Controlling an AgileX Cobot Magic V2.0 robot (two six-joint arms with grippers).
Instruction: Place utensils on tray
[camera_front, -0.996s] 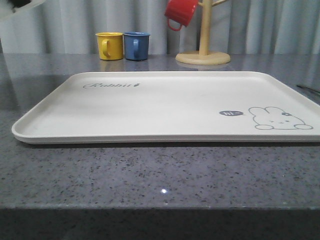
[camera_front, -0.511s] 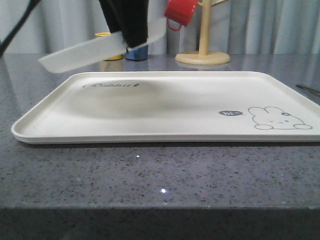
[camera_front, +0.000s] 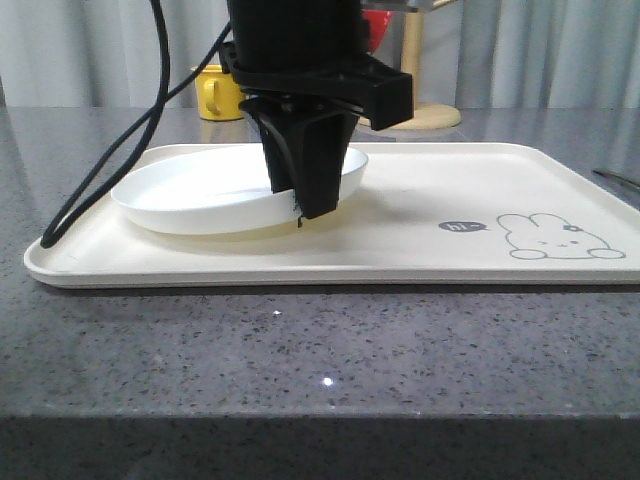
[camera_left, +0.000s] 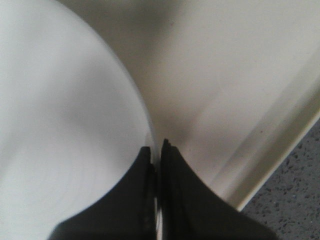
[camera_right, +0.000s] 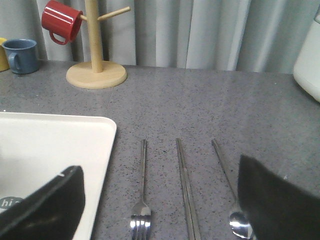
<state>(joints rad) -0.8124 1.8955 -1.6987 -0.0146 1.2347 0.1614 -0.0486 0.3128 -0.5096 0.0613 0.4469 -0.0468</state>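
- Plate (camera_front: 215, 190) pinched at its rim by left claw (camera_front: 305, 205), resting low on tray (camera_front: 420, 255), left half.
- Plate should be settled flat before release.
- Right claw (camera_right: 160, 200) spread wide, empty, above fork (camera_right: 142, 200), chopsticks (camera_right: 185, 185), spoon (camera_right: 232, 200) on tabletop (camera_right: 225, 105).

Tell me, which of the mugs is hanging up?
The red mug: it hangs on the wooden stand, while the blue mug sits on the counter.
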